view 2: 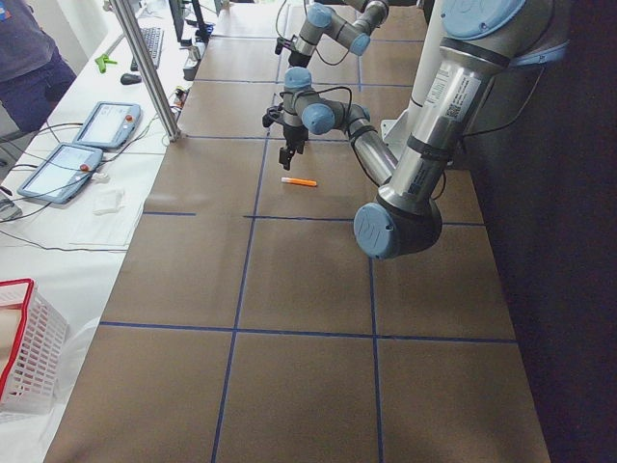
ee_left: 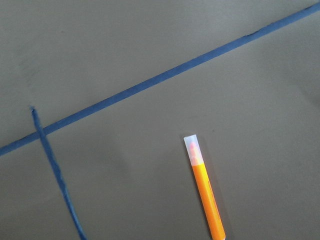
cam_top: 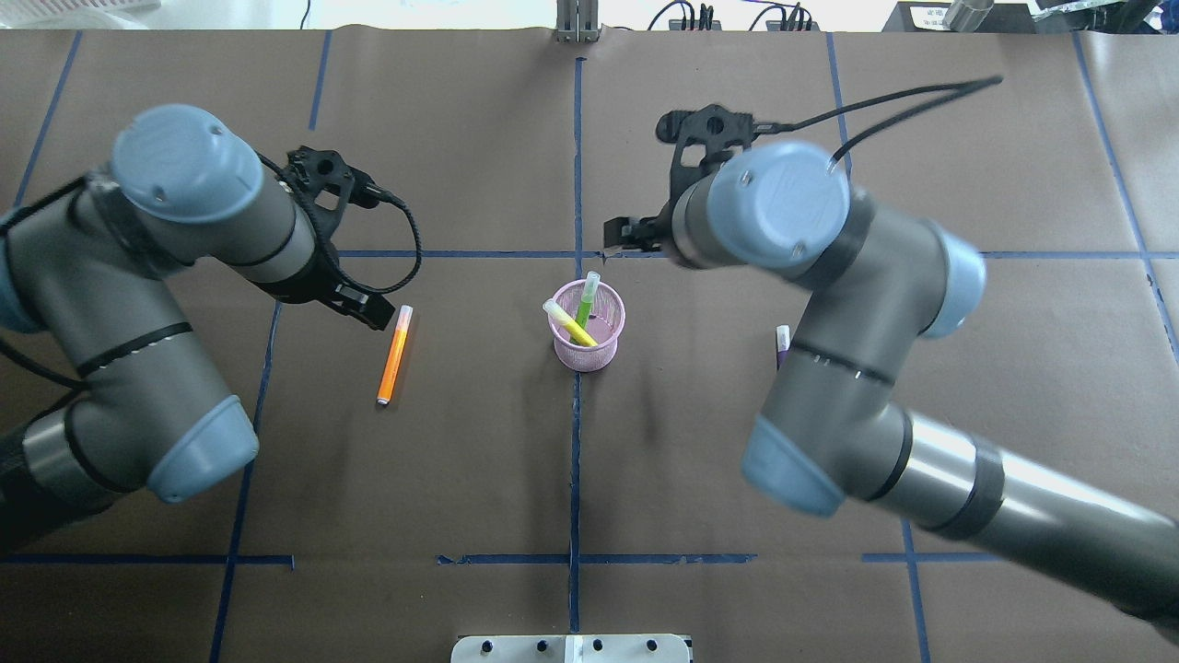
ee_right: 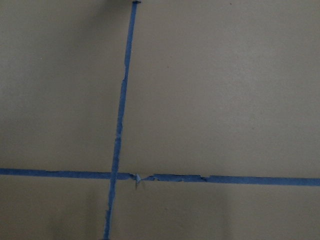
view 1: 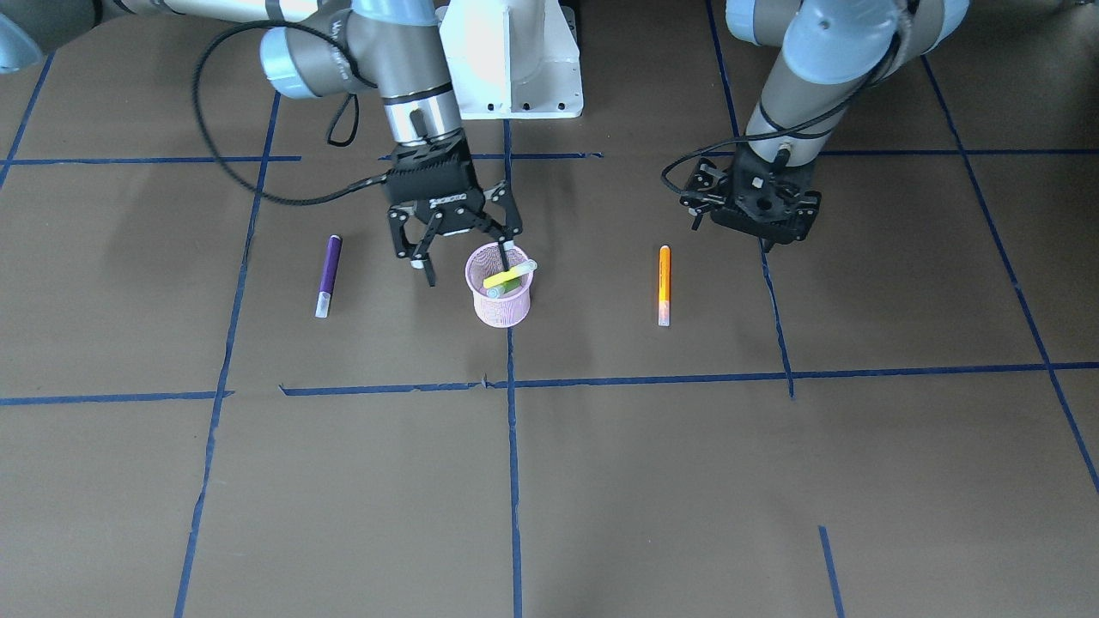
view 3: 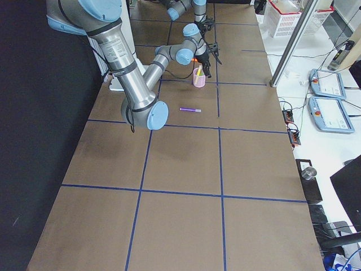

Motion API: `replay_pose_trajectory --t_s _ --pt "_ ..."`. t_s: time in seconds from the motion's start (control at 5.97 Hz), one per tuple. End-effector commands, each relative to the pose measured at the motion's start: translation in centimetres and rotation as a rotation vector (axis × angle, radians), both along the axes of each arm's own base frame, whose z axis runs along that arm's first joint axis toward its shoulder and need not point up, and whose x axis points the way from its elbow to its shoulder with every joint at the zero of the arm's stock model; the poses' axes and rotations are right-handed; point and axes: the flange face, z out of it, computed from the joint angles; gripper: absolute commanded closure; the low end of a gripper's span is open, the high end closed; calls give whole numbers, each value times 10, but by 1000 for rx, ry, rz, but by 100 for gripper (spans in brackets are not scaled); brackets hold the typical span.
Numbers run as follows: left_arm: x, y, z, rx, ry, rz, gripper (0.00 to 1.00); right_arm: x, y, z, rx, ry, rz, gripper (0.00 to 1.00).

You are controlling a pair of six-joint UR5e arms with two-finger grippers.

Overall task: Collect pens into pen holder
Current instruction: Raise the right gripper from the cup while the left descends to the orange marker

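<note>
Item: orange pen [view 1: 664, 285]. It is lying flat on the table [view 1: 601, 481], right of centre in the front view and well apart from the pen holder [view 1: 500, 300]. Its long axis is running almost straight up and down the frame, with the pale cap pointing to the bottom edge.

Item: purple pen [view 1: 328, 275]. It is lying flat at left of centre, its axis leaning slightly off vertical and its cap also pointing down the frame.

Item: pen holder. It is standing upright at centre and holding a yellow pen [cam_top: 571, 327] and a green pen [cam_top: 587, 299], both leaning with caps up.

Item: right gripper [view 1: 468, 257]. It is hanging just above and left of the holder with its jaws spread apart and gripping nothing.

Item: left gripper [view 1: 764, 232]. It is hovering near the upper end of the orange pen; its jaws are apart.

Step in hand, as judged: the left arm is lining up on the orange pen. To do it well, the jaws should be set across the pen's long axis. They should come down straight over the middle of the barrel and close squarely so the pen is not rolling away.
</note>
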Motion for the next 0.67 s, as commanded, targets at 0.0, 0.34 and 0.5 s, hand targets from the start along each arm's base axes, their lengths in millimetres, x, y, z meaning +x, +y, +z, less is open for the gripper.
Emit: replay_pose_trajectory --t_s 0.0,0.34,0.5 --pt "50 -10 11 -32 49 -55 3 73 -46 15 -51 9 -136 1" --pt "66 -22 17 -72 54 -90 41 112 -59 46 -37 28 -183 1" --pt "70 -25 28 -87 35 -92 41 122 -52 55 -27 29 -187 1"
